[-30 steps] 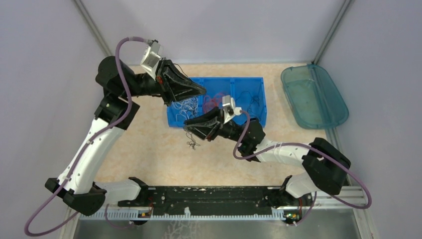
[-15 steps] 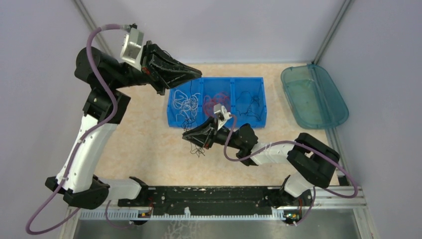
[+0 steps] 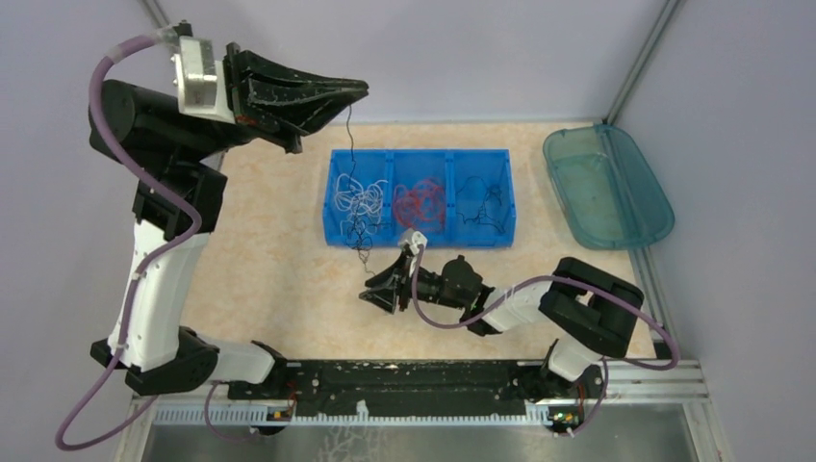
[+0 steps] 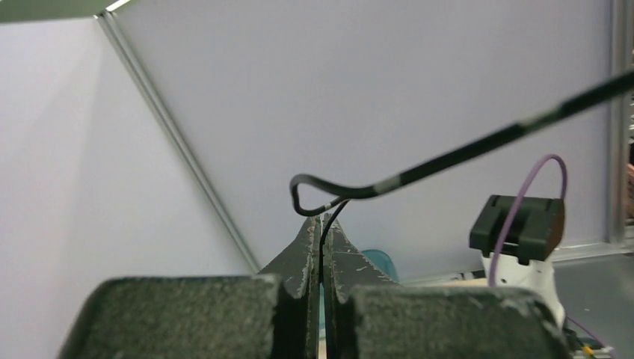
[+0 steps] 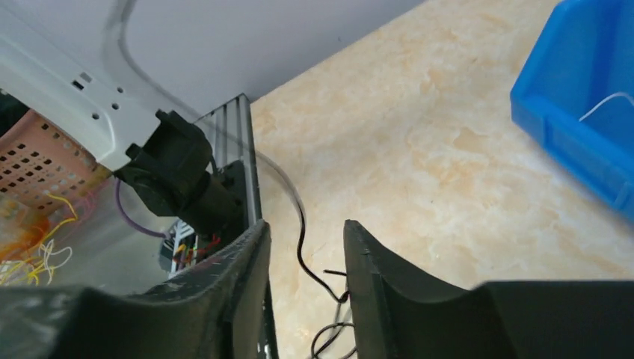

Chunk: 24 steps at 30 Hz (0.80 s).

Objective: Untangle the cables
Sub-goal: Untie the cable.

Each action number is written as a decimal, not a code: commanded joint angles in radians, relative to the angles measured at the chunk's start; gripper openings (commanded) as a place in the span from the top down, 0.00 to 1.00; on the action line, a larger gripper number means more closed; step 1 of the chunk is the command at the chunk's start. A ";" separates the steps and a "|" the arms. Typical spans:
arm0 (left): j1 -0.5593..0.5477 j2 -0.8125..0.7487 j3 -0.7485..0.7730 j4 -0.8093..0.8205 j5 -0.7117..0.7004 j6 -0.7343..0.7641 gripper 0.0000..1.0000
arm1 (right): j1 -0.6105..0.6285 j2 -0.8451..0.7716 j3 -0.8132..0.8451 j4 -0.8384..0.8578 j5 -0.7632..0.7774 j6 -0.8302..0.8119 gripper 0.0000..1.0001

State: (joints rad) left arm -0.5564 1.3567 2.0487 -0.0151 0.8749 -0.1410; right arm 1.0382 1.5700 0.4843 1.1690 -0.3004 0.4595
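Observation:
My left gripper (image 3: 362,89) is raised high at the back left, shut on a thin black cable (image 3: 349,144). The cable hangs down past the blue bin (image 3: 420,154) to the table. The left wrist view shows the cable (image 4: 351,191) pinched between the closed fingertips of that gripper (image 4: 323,221). My right gripper (image 3: 371,296) sits low in front of the bin, open. The black cable's lower end (image 5: 302,250) runs between the jaws of that gripper (image 5: 306,233). The bin holds white (image 3: 358,197), red (image 3: 420,202) and black (image 3: 479,200) cables in separate compartments.
A teal tray (image 3: 606,188) lies at the back right. The blue bin's corner (image 5: 591,112) shows in the right wrist view. A metal rail (image 3: 404,380) runs along the near edge, and grey walls enclose the table.
My left gripper has risen and swung back to the left, drawing the black cable higher. My right gripper has moved down and nearer, close to the table.

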 commanded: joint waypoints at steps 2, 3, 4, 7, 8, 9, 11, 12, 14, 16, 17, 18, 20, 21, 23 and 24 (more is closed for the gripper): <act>-0.002 -0.017 0.028 -0.021 -0.052 0.089 1.00 | 0.026 -0.071 -0.029 0.013 0.074 -0.067 0.47; -0.003 -0.029 0.007 -0.030 -0.047 0.093 1.00 | 0.025 -0.117 -0.034 -0.004 0.085 -0.079 0.43; -0.003 -0.045 -0.021 -0.033 -0.046 0.101 1.00 | 0.026 -0.175 -0.024 -0.054 0.093 -0.096 0.39; -0.002 -0.089 -0.120 -0.036 -0.038 0.118 1.00 | 0.025 -0.352 0.024 -0.247 0.075 -0.169 0.22; -0.002 -0.100 -0.137 -0.039 -0.033 0.120 1.00 | 0.025 -0.383 0.042 -0.304 0.069 -0.188 0.15; -0.002 -0.110 -0.159 -0.044 -0.025 0.126 1.00 | 0.026 -0.438 0.060 -0.356 0.064 -0.208 0.09; -0.002 -0.126 -0.194 -0.063 -0.004 0.143 1.00 | 0.025 -0.545 0.101 -0.463 0.058 -0.243 0.04; -0.003 -0.133 -0.210 -0.069 0.003 0.146 1.00 | 0.025 -0.585 0.124 -0.515 0.051 -0.258 0.03; -0.002 -0.140 -0.232 -0.079 0.016 0.158 1.00 | 0.026 -0.643 0.165 -0.609 0.010 -0.282 0.01; -0.002 -0.143 -0.240 -0.086 0.024 0.162 1.00 | 0.025 -0.681 0.204 -0.690 -0.014 -0.289 0.01; -0.002 -0.143 -0.240 -0.088 0.027 0.161 1.00 | 0.025 -0.694 0.224 -0.718 -0.025 -0.290 0.01; -0.002 -0.143 -0.241 -0.090 0.028 0.159 1.00 | 0.025 -0.703 0.242 -0.737 -0.039 -0.290 0.02; -0.003 -0.144 -0.244 -0.091 0.032 0.160 1.00 | 0.025 -0.711 0.274 -0.746 -0.081 -0.282 0.04; -0.002 -0.145 -0.246 -0.089 0.032 0.164 1.00 | 0.025 -0.710 0.291 -0.750 -0.105 -0.278 0.04; -0.002 -0.145 -0.245 -0.088 0.031 0.176 1.00 | 0.025 -0.711 0.303 -0.774 -0.133 -0.269 0.05; -0.002 -0.146 -0.244 -0.089 0.031 0.185 1.00 | 0.025 -0.714 0.301 -0.788 -0.141 -0.268 0.05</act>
State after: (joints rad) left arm -0.5564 1.2301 1.8072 -0.1085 0.8841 0.0101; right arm 1.0580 0.8623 0.7357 0.4698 -0.3595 0.2005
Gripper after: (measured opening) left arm 0.010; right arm 0.958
